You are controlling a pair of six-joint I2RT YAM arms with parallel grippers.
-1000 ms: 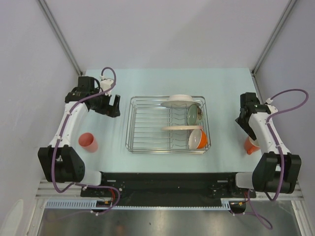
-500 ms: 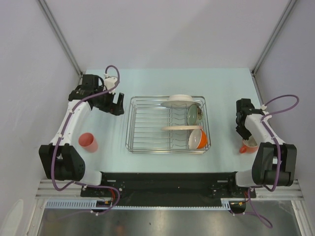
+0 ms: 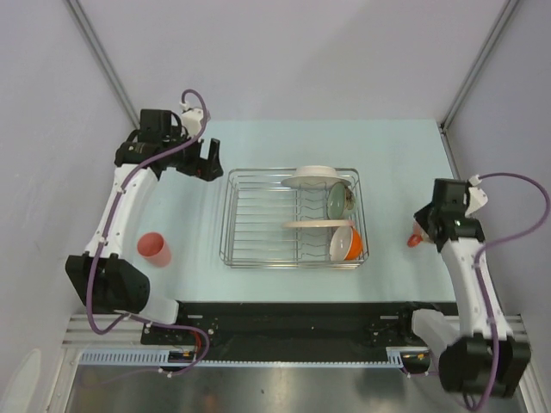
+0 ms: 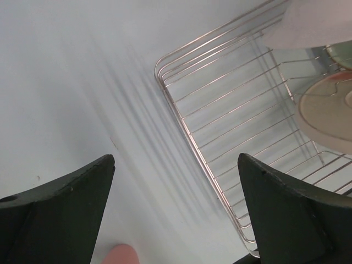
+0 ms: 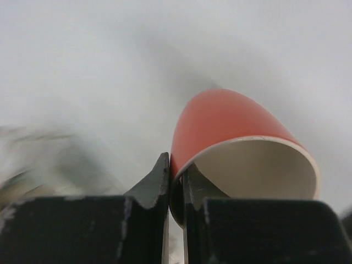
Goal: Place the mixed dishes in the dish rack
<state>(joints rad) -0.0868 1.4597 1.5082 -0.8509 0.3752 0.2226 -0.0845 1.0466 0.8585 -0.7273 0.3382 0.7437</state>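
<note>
Since the earlier top view, the right arm has swung its wrist away from its base and toward the rack, its jaws have closed, and the orange mug [image 3: 415, 240] has left its former spot near that base. The left arm has drawn back toward the table's far left corner.

We see the right gripper [image 5: 175, 171] clenched on the mug's wall, one finger outside and one inside the rim. The mug [image 5: 231, 137] is tilted, with its white interior facing the wrist camera. In the top view the right gripper [image 3: 421, 232] holds it to the right of the dish rack [image 3: 258, 225], apart from it. The blurred background does not tell us whether the mug clears the table [image 3: 387, 155].

The left gripper [image 3: 207, 162] stands released, jaws wide and holding nothing, just beyond the rack's far left corner. From the wrist, the left gripper [image 4: 175, 162] frames that rack corner [image 4: 181, 118].

In the rack's right half we note:
- the white grey-rimmed shallow bowl [image 3: 312, 178] at the far side;
- the small green glass bowl [image 3: 338, 200];
- the cream plate [image 3: 317, 224] on edge;
- the orange-outside white bowl [image 3: 346, 243] nearest.

The salmon-pink tumbler [image 3: 155, 249] stands on the table left of the rack, well apart.
</note>
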